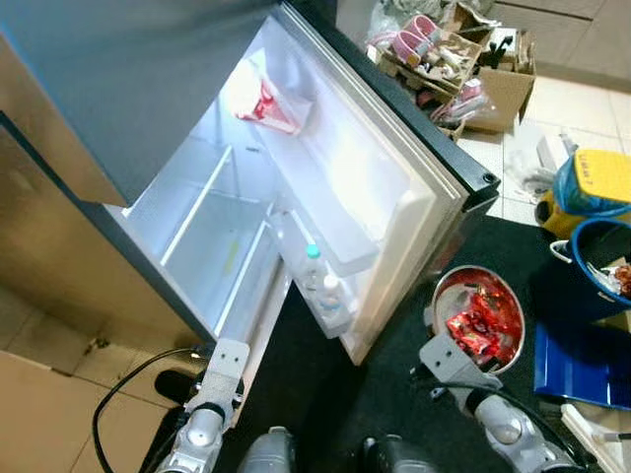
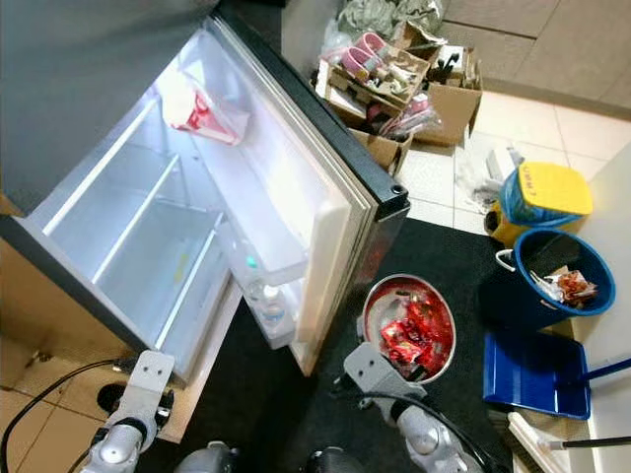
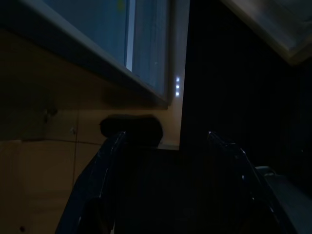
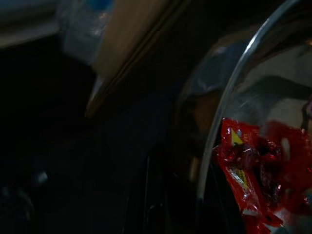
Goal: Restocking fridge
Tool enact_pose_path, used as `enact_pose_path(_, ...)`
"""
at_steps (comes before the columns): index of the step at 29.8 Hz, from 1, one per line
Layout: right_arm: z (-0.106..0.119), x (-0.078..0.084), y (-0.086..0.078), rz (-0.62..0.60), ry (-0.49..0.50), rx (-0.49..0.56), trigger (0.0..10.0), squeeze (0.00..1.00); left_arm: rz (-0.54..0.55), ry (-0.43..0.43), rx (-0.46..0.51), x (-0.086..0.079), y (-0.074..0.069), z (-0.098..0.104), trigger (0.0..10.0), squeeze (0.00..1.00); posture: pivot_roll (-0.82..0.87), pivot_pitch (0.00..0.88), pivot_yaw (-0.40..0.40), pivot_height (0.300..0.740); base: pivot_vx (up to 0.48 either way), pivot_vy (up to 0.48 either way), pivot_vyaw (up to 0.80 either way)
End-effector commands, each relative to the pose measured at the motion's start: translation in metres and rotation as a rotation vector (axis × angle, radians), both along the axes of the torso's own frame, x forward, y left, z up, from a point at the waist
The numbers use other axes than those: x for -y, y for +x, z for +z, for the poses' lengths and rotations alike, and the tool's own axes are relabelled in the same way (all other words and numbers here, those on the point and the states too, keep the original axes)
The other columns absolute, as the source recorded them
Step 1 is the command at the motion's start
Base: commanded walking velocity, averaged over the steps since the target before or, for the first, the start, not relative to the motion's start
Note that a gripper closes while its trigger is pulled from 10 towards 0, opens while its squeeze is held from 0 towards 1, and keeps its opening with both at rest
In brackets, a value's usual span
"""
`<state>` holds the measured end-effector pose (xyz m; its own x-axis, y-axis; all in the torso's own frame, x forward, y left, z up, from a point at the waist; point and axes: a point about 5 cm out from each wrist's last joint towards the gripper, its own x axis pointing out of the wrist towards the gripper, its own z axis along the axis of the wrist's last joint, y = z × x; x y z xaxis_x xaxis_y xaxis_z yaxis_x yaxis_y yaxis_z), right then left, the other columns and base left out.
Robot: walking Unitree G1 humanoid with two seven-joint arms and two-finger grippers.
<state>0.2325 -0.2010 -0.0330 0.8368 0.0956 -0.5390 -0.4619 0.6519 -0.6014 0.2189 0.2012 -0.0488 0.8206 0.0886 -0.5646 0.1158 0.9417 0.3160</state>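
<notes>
The fridge [image 1: 217, 232] stands open, its white shelves bare. Its door [image 1: 394, 197] swings toward me; a red packet [image 1: 266, 103] lies in the upper door shelf and small bottles [image 1: 315, 268] stand in the lower one. On the black mat beside the door sits a metal bowl [image 1: 440, 294] full of red snack packets [image 1: 478, 325]. My right arm [image 1: 455, 363] hangs just in front of the bowl; its wrist view shows the bowl's rim [image 4: 229, 92] and packets [image 4: 243, 165] close up. My left gripper [image 3: 165, 136] is open and empty, low by the fridge's bottom corner.
Cardboard boxes of clutter [image 1: 463, 59] stand behind the door. A blue bucket [image 1: 596, 266], a yellow-lidded container [image 1: 596, 182] and a blue dustpan [image 1: 582, 365] crowd the right side. A black cable [image 1: 123, 389] from my left arm loops above the tiles at the left, by a wooden cabinet [image 1: 39, 256].
</notes>
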Motion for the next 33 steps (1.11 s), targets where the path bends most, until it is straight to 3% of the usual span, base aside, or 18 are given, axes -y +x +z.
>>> enact_pose_path(1,-0.011,0.000,-0.016,0.062,-0.076,-0.062,10.0,0.00,0.006,0.006,-0.042,-0.002,-0.011,-0.007,10.0,0.00,-0.03,0.164,-0.056,0.740,0.000,0.000,0.00)
enact_pose_path(4,-0.020,-0.006,-0.034,0.148,-0.109,-0.140,10.0,0.00,0.012,0.006,-0.047,-0.002,-0.012,-0.008,10.0,0.00,-0.03,0.163,-0.067,0.740,0.000,0.000,0.00)
enact_pose_path(9,-0.024,-0.014,-0.047,0.243,-0.095,-0.198,10.0,0.00,0.017,0.005,-0.051,-0.002,-0.014,-0.009,10.0,0.00,-0.04,0.163,-0.070,0.740,0.000,0.000,0.00)
enact_pose_path(11,-0.018,-0.025,-0.053,0.378,-0.080,-0.199,10.0,0.00,0.017,0.004,-0.055,-0.001,-0.016,-0.011,10.0,0.00,-0.04,0.163,-0.067,0.740,0.000,0.000,0.00)
enact_pose_path(13,-0.006,-0.034,-0.052,0.515,-0.076,-0.155,10.0,0.00,0.015,0.004,-0.058,-0.001,-0.016,-0.011,10.0,0.00,-0.04,0.162,-0.066,0.740,0.000,0.000,0.00)
enact_pose_path(16,0.001,-0.039,-0.050,0.580,-0.072,-0.134,10.0,0.00,0.014,0.004,-0.058,-0.001,-0.016,-0.011,10.0,0.00,-0.04,0.160,-0.066,0.740,0.000,0.000,0.00)
enact_pose_path(18,0.016,-0.053,-0.045,0.727,-0.067,-0.092,10.0,0.00,0.015,0.006,-0.057,-0.002,-0.016,-0.011,10.0,0.00,-0.04,0.157,-0.066,0.740,0.000,0.000,0.00)
enact_pose_path(21,0.023,-0.060,-0.044,0.791,-0.073,-0.075,10.0,0.00,0.016,0.007,-0.057,-0.002,-0.016,-0.011,10.0,0.00,-0.04,0.157,-0.066,0.740,0.000,0.000,0.00)
enact_pose_path(22,0.029,-0.068,-0.044,0.874,-0.083,-0.061,10.0,0.00,0.017,0.007,-0.056,-0.003,-0.016,-0.011,10.0,0.00,-0.04,0.158,-0.065,0.740,0.000,0.000,0.00)
enact_pose_path(24,0.029,-0.068,-0.044,0.874,-0.083,-0.061,10.0,0.00,0.017,0.007,-0.056,-0.003,-0.016,-0.011,10.0,0.00,-0.04,0.158,-0.065,0.740,0.000,0.000,0.00)
enact_pose_path(26,0.042,-0.085,-0.038,1.028,-0.111,-0.018,10.0,0.00,0.016,0.008,-0.056,-0.003,-0.016,-0.010,10.0,0.00,-0.03,0.162,-0.063,0.740,0.000,0.000,0.00)
enact_pose_path(30,0.047,-0.090,-0.035,1.069,-0.122,-0.005,10.0,0.00,0.015,0.008,-0.055,-0.003,-0.016,-0.010,10.0,0.00,-0.03,0.163,-0.062,0.740,0.000,0.000,0.00)
enact_pose_path(32,0.051,-0.086,-0.014,1.064,-0.187,0.004,10.0,0.00,0.016,0.010,-0.053,-0.004,-0.016,-0.010,10.0,0.00,-0.02,0.168,-0.058,0.740,0.000,0.000,0.00)
enact_pose_path(33,0.051,-0.086,-0.014,1.064,-0.187,0.004,10.0,0.00,0.016,0.010,-0.053,-0.004,-0.016,-0.010,10.0,0.00,-0.02,0.168,-0.058,0.740,0.000,0.000,0.00)
